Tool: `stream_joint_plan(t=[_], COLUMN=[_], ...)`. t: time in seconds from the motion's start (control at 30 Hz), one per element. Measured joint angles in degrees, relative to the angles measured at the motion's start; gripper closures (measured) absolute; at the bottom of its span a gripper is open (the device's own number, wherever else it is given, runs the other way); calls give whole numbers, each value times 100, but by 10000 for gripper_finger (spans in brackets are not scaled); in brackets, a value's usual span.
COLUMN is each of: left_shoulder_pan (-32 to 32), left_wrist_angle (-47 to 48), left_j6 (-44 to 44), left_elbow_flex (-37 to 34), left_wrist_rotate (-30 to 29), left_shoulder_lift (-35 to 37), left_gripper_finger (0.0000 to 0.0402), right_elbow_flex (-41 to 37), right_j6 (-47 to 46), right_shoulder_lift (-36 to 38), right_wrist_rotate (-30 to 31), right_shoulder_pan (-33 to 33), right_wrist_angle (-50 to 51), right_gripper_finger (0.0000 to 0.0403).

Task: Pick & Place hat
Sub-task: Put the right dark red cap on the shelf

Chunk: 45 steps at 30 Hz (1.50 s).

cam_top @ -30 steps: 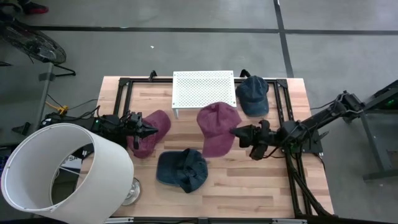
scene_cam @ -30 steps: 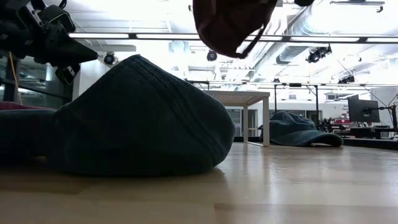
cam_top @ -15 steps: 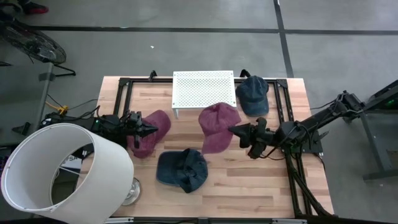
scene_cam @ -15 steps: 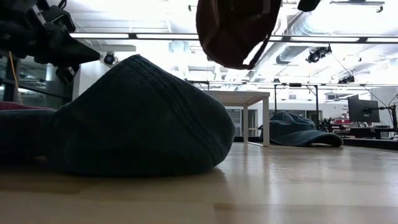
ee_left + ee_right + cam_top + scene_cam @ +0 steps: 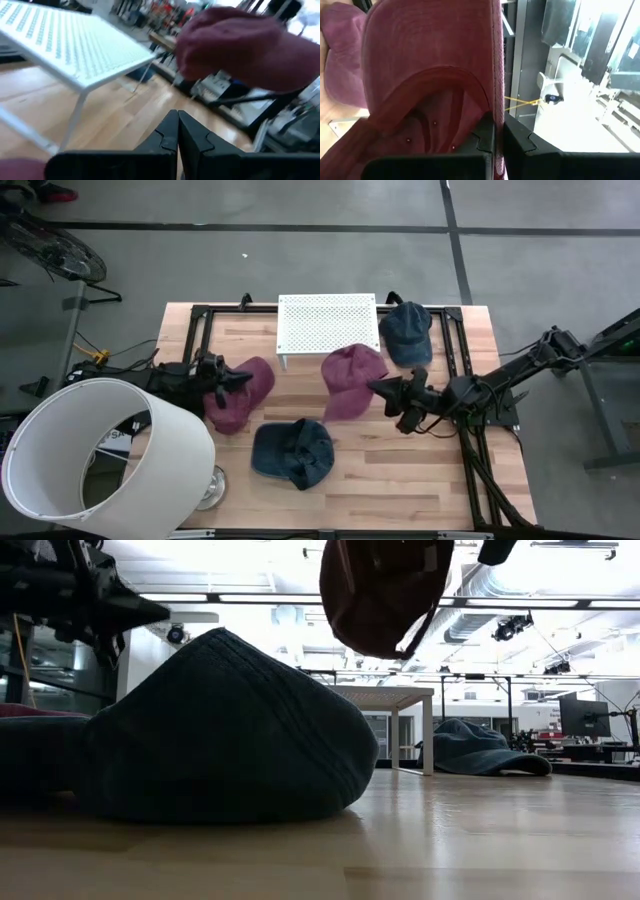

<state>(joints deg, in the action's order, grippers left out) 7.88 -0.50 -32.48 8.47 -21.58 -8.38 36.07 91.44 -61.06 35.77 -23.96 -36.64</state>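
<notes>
Two maroon hats are in view. One (image 5: 352, 378) is in the air, between the white perforated stand (image 5: 328, 320) and my right gripper (image 5: 376, 387), which is shut on it. In the low view this hat (image 5: 385, 590) hangs high above the wood. The other maroon hat (image 5: 238, 395) lies on the table at the left, and my left gripper (image 5: 243, 372) hovers over it, shut and touching nothing. One dark blue hat (image 5: 292, 452) rests crown up near the near edge. Another (image 5: 406, 330) lies by the far right corner. My right gripper pinches the maroon hat's lower rim (image 5: 495, 90) between its two fingers, at the side, where the brim meets the crown. The fingers come in level from the table's right side. The hat is lifted clear and hangs with its hollow side toward the gripper.
A large white lampshade (image 5: 100, 460) stands over the table's near left corner. A black frame (image 5: 200, 315) runs along the far and side edges. Bare wood (image 5: 400, 480) lies to the right of the near blue hat.
My right gripper has carried the held maroon hat a little toward the far edge and the stand, and the hat now hangs lower and more upright in the low view. My left gripper has risen and shifted slightly toward the far edge, still shut.
</notes>
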Motion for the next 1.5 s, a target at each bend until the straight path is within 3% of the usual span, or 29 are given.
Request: stream_joint_plan(t=[0.2, 0.4, 0.83, 0.93, 1.13, 1.23, 1.37, 1.5], left_shoulder_pan=[0, 0, 0, 0, 0, 0, 0, 0], left_wrist_angle=[-340, -285, -201, -283, -648, -1038, -1744, -2781], left_j6=[-342, -1121, -1240, -1544, -1942, -2236, -2528, -2542], left_elbow_flex=[0, 0, 1, 0, 0, 0, 2, 2], left_wrist_rotate=[-42, -749, -750, -793, -934, -664, -206, -8], left_shoulder_lift=[1, -46, -148, -382, -1035, -1384, -1928, -2483], left_gripper_finger=[401, 401, 393, 359, 241, 191, 158, 153], right_elbow_flex=[0, 0, 0, 0, 28, 179, 442, 676], right_j6=[-78, -142, -356, -356, -273, -197, -106, -59], right_shoulder_lift=[0, 0, 0, 0, 0, -2, -54, -207], right_wrist_rotate=[5, 39, 90, 70, 36, -119, -357, -685], right_shoulder_pan=[-1, -1, -1, -1, 99, 236, 521, 828], right_wrist_angle=[6, 58, 114, 116, 163, 188, 163, 175], right_gripper_finger=[397, 397, 397, 397, 397, 397, 397, 397])
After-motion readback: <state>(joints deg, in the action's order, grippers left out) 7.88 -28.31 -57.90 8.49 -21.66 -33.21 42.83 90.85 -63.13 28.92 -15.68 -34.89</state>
